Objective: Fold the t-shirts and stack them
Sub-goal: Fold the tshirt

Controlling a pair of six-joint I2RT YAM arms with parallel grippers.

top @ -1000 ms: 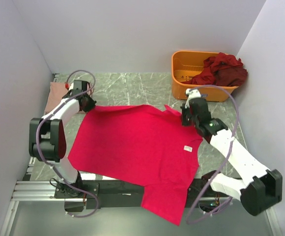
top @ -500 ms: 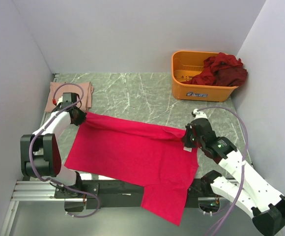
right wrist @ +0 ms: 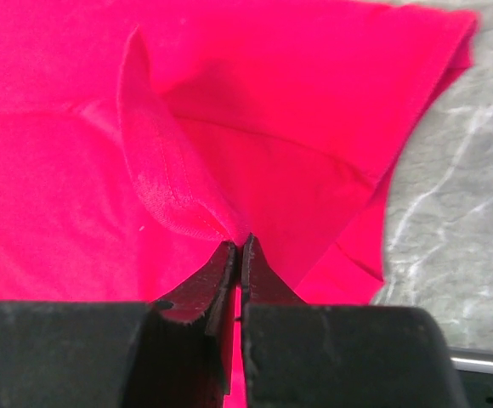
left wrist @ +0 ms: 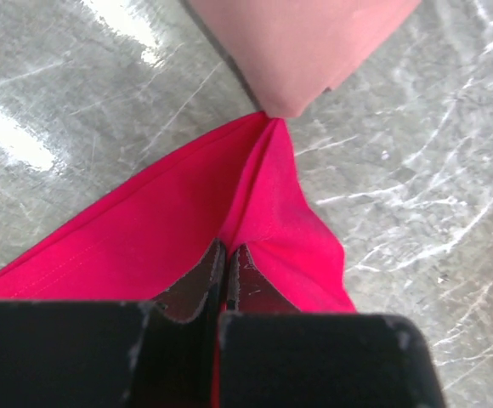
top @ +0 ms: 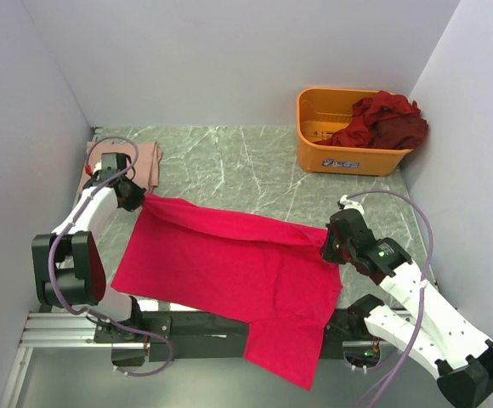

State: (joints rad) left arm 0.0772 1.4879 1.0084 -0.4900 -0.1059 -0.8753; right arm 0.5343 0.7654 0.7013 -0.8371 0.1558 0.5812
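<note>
The bright pinkish-red t-shirt (top: 229, 263) lies on the marble table, its far edge doubled over toward me and its lower part hanging off the near edge. My left gripper (top: 138, 198) is shut on its far-left corner (left wrist: 255, 195), jaws (left wrist: 227, 252) pinching cloth. My right gripper (top: 328, 250) is shut on a fold of the same shirt (right wrist: 297, 102) at its right end, fingertips (right wrist: 238, 246) pressed together on fabric. A folded pale dusty pink t-shirt (top: 147, 158) (left wrist: 306, 42) lies just beyond the left gripper. Dark maroon t-shirts (top: 387, 119) sit heaped in the bin.
An orange plastic bin (top: 331, 158) stands at the far right corner. Grey walls close in the left, back and right sides. Bare marble (top: 238, 161) lies between the pale shirt and the bin. The arms' black base rail (top: 195, 327) runs along the near edge.
Both grippers have drawn the red shirt's far edge toward me, folding it over the body. In the last half second the right gripper went a little nearer; the left barely shifted.
</note>
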